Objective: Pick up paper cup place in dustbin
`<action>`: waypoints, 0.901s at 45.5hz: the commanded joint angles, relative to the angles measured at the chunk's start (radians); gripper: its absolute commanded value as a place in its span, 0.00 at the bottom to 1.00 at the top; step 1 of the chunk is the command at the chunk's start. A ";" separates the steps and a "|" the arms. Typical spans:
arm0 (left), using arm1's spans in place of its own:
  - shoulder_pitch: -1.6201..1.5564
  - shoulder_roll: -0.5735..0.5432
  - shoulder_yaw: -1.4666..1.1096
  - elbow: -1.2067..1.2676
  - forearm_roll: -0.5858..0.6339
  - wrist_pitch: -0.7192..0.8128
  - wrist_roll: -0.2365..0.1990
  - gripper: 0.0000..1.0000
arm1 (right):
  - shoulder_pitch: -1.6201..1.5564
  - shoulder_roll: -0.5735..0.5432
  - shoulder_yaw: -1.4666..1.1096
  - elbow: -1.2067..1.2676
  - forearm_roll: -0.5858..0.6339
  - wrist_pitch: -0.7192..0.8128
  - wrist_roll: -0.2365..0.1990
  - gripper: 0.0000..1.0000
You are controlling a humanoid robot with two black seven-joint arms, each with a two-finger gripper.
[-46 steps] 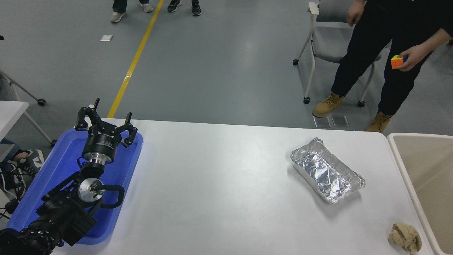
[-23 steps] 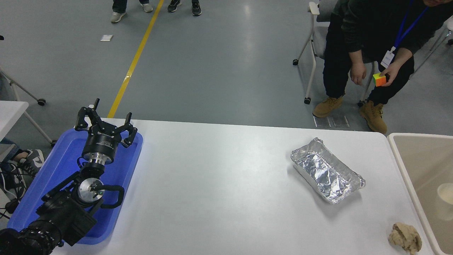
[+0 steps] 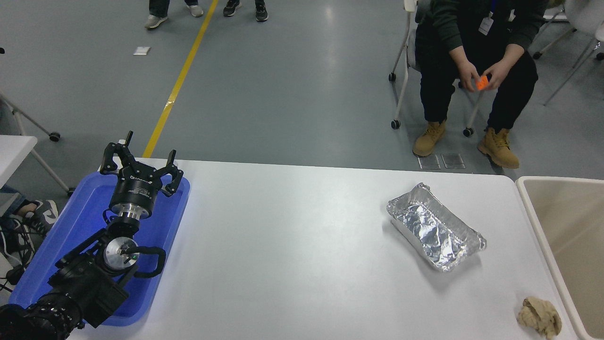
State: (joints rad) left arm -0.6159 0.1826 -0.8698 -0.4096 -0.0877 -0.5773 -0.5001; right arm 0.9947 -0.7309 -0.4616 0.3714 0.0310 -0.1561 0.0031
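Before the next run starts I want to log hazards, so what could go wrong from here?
1. No paper cup shows on the table or in the visible part of the dustbin, so a pick attempt might target the foil tray instead.
2. The beige crumpled lump lies near the table's edge beside the dustbin and could be knocked off.
3. The left gripper hangs open over the blue tray; a sudden move may catch its rim.
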 commanded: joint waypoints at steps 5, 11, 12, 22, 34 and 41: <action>-0.001 0.000 0.000 0.000 -0.001 -0.001 0.000 1.00 | 0.369 -0.001 -0.124 0.122 -0.148 0.101 0.000 1.00; -0.001 0.000 0.000 0.000 0.000 0.001 0.000 1.00 | 0.515 0.090 -0.261 0.216 -0.148 0.102 0.000 1.00; -0.001 0.000 0.000 0.000 0.000 -0.001 0.000 1.00 | 0.531 0.105 -0.281 0.222 -0.148 0.102 0.000 1.00; -0.001 0.000 0.000 0.000 0.000 0.001 0.000 1.00 | 0.699 0.205 -0.420 0.362 -0.148 0.236 -0.005 1.00; 0.001 0.000 0.000 0.000 0.000 -0.001 0.000 1.00 | 0.939 0.235 -0.561 0.619 -0.146 0.549 -0.008 1.00; 0.001 0.000 0.000 0.000 0.000 0.001 0.000 1.00 | 1.064 0.242 -0.653 0.739 -0.146 0.687 -0.008 1.00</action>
State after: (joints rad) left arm -0.6157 0.1826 -0.8698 -0.4096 -0.0878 -0.5776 -0.5001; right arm 1.8540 -0.5171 -0.9721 0.9143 -0.1133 0.3030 -0.0031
